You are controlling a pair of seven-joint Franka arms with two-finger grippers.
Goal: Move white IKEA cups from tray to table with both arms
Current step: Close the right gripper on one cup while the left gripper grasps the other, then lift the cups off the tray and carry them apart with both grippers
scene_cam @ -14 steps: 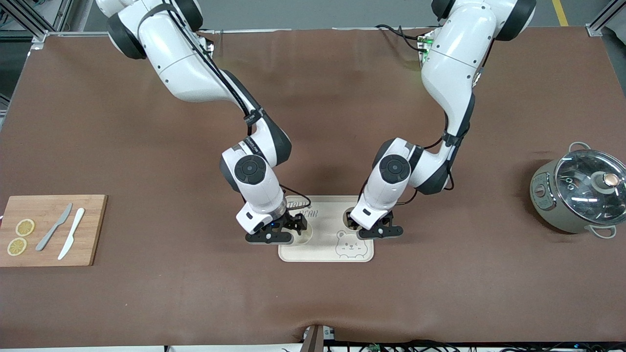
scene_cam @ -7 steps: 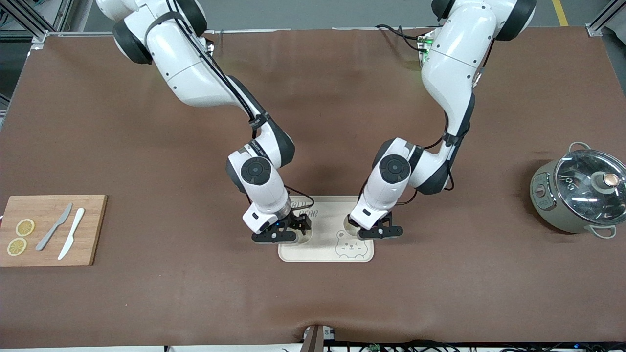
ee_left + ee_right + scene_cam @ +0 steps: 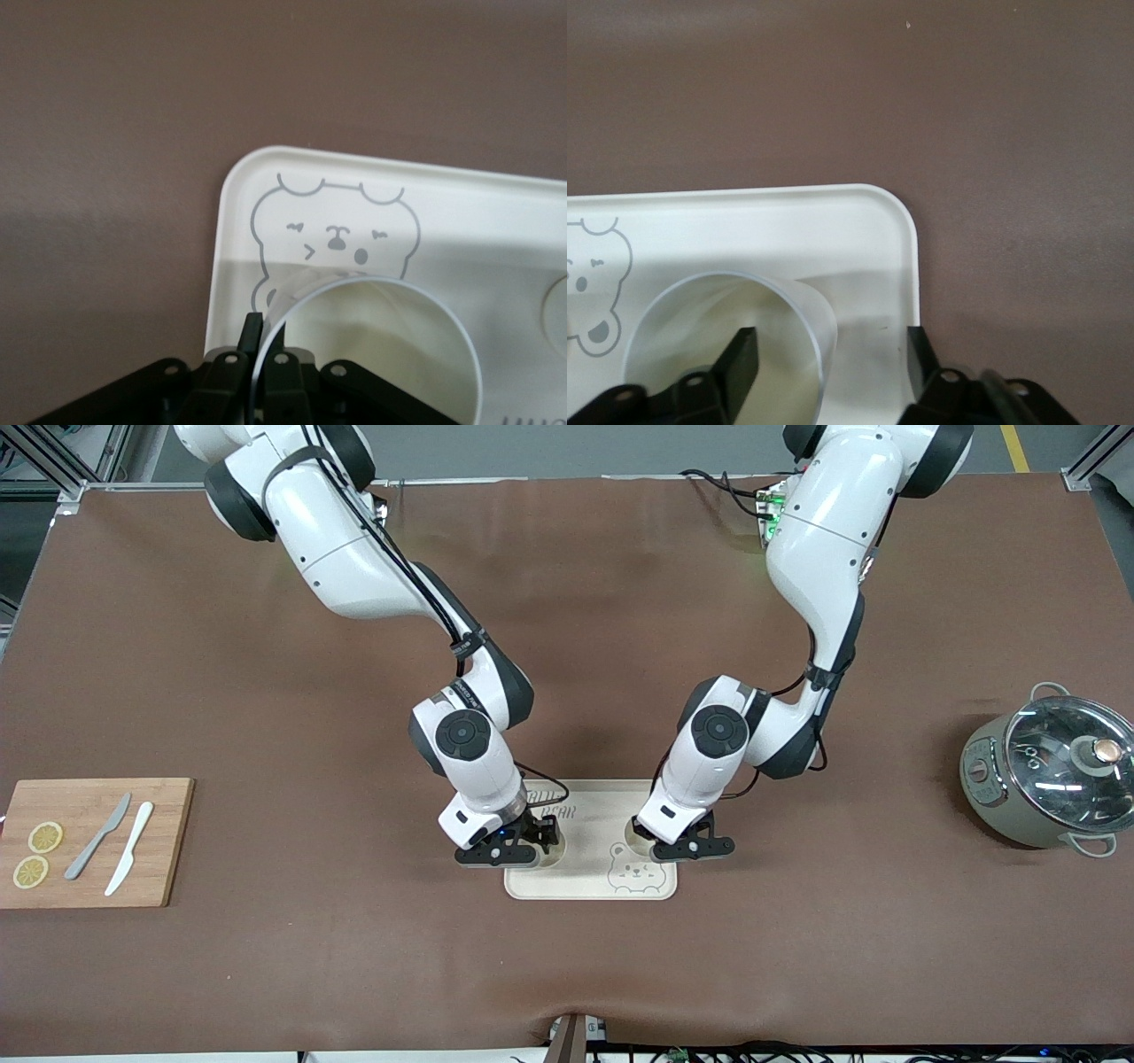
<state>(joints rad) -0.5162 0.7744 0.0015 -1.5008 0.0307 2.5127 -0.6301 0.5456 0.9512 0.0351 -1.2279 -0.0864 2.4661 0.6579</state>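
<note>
The bear-printed tray (image 3: 585, 881) lies on the brown table. My left gripper (image 3: 687, 849) is at the tray's end toward the left arm. In the left wrist view the left gripper (image 3: 266, 323) is shut on the wall of a white cup (image 3: 381, 354), one finger inside and one outside. I cannot tell whether that cup rests on the tray (image 3: 239, 204). My right gripper (image 3: 507, 853) is at the tray's other end. In the right wrist view the right gripper (image 3: 830, 345) is open, one finger inside the second white cup (image 3: 700, 328), which stands on the tray (image 3: 833, 212).
A wooden board (image 3: 93, 841) with two knives and lemon slices lies toward the right arm's end. A grey-green pot with a glass lid (image 3: 1045, 779) stands toward the left arm's end. The brown table (image 3: 567, 974) stretches around the tray.
My right gripper has shifted a little toward the tray's middle. My left gripper has barely moved.
</note>
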